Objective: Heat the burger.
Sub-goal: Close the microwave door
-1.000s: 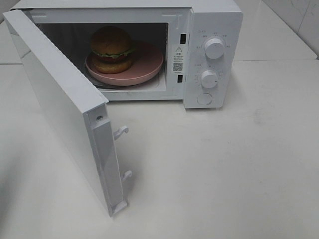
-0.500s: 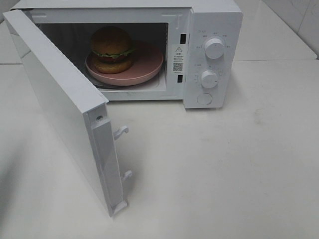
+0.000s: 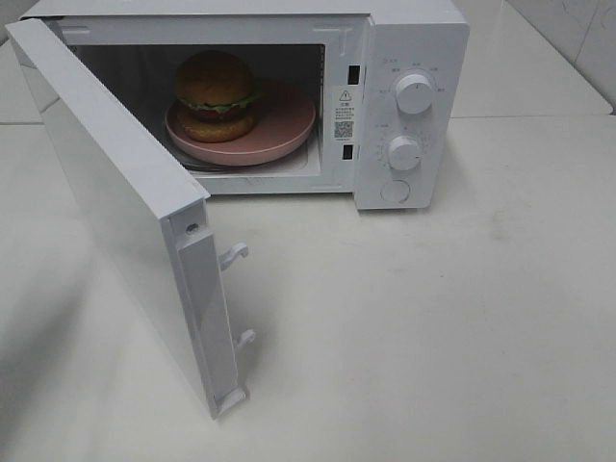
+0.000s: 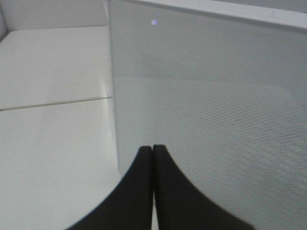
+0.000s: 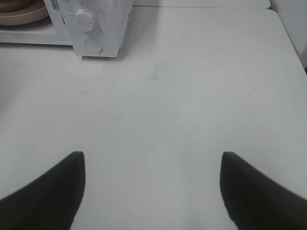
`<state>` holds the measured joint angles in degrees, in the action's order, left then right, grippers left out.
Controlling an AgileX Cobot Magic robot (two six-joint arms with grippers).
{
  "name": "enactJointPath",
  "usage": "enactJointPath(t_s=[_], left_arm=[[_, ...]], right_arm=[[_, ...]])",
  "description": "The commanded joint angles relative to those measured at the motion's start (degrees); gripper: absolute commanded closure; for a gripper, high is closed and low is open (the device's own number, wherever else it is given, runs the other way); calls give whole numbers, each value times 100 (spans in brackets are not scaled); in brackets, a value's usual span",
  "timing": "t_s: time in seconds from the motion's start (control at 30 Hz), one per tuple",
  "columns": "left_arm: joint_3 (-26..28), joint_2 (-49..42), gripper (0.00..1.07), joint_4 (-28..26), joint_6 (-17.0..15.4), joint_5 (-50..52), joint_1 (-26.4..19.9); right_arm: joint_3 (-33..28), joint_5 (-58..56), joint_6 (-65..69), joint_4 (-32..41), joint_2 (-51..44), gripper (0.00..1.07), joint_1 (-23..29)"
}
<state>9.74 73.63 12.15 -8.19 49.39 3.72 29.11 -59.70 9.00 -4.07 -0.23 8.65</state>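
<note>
Left gripper [image 4: 153, 158]: black fingers pressed together with nothing between them, tips close to the outer face of the door; contact could not be told.
Door: wide white microwave door [image 3: 115, 183] with dotted window panel swung open at the left, its two latch hooks [image 3: 234, 255] facing the table.
Burger: small round burger [image 3: 216, 94] with golden-brown domed bun, green lettuce edge and dark filling sat inside the cavity, toward the left side of the plate.
Plate: flat pink round plate [image 3: 279, 130] lay inside the boxy white microwave oven [image 3: 414, 38], under the burger.
Controls: two white round knobs [image 3: 415, 94] and a round button [image 3: 395, 191] on the panel at the right, untouched.
Right gripper [image 5: 152, 189]: black fingers spread wide and empty, over bare white tabletop [image 5: 192, 86], well apart from the oven.
Step in hand: loading looked done; closing the door was due.
Next move: probably a push on the door's outer face, swinging it until the hooks latch, then a turn of a knob.
</note>
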Motion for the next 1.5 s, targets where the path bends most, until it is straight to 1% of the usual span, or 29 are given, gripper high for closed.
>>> enactJointPath(t_s=[0.03,0.1,0.23,0.37,0.47,0.5,0.53,0.6,0.63,0.67,0.73,0.77,0.8,0.83,0.9,0.93,0.97,1.0,1.03,1.07,1.1,1.13,1.17,1.23,1.33,1.37,1.4,1.47,1.5], left_arm=[[332,481,107,-34,63,241,441],[378,596,107,-46,63,327,516],[527,1117,107,-46,34,728,716],[607,1346,107,-63,17,802,785],[693,1501,107,-97,17,814,917],[751,1587,107,-178,29,819,1031],[751,1587,107,-178,29,819,1031],[854,1713,107,-372,29,814,1220],[854,1713,107,-372,29,814,1220],[940,1799,107,-550,34,808,1346],[974,1839,107,-647,40,808,1409],[1060,1914,107,-859,63,791,1576],[1060,1914,107,-859,63,791,1576],[1146,1982,107,-1037,103,745,1742],[1180,2017,107,-1100,155,733,1805],[1289,2097,107,-1312,315,728,1982],[1329,2126,107,-1432,372,722,2051],[1329,2126,107,-1432,372,722,2051],[1427,2189,107,-1644,481,693,2217],[1427,2189,107,-1644,481,693,2217],[1564,2263,107,-1868,521,602,2366],[1621,2303,107,-1942,539,584,2406],[1621,2303,107,-1942,539,584,2406],[1891,2458,107,-2103,539,544,2601],[1948,2498,107,-2126,539,539,2641],[2091,2550,107,-2183,539,401,2699],[2091,2550,107,-2183,539,401,2699],[2361,2624,107,-2332,579,160,2773],[2361,2624,107,-2332,579,160,2773]], right_arm=[[6,17,-63,6,-149,32,-46],[6,17,-63,6,-149,32,-46],[6,17,-63,6,-149,32,-46],[6,17,-63,6,-149,32,-46],[6,17,-63,6,-149,32,-46],[6,17,-63,6,-149,32,-46],[6,17,-63,6,-149,32,-46],[6,17,-63,6,-149,32,-46],[6,17,-63,6,-149,32,-46],[6,17,-63,6,-149,32,-46],[6,17,-63,6,-149,32,-46],[6,17,-63,6,-149,32,-46],[6,17,-63,6,-149,32,-46],[6,17,-63,6,-149,32,-46],[6,17,-63,6,-149,32,-46],[6,17,-63,6,-149,32,-46],[6,17,-63,6,-149,32,-46],[6,17,-63,6,-149,32,-46],[6,17,-63,6,-149,32,-46],[6,17,-63,6,-149,32,-46],[6,17,-63,6,-149,32,-46],[6,17,-63,6,-149,32,-46],[6,17,-63,6,-149,32,-46],[6,17,-63,6,-149,32,-46],[6,17,-63,6,-149,32,-46],[6,17,-63,6,-149,32,-46],[6,17,-63,6,-149,32,-46],[6,17,-63,6,-149,32,-46],[6,17,-63,6,-149,32,-46]])
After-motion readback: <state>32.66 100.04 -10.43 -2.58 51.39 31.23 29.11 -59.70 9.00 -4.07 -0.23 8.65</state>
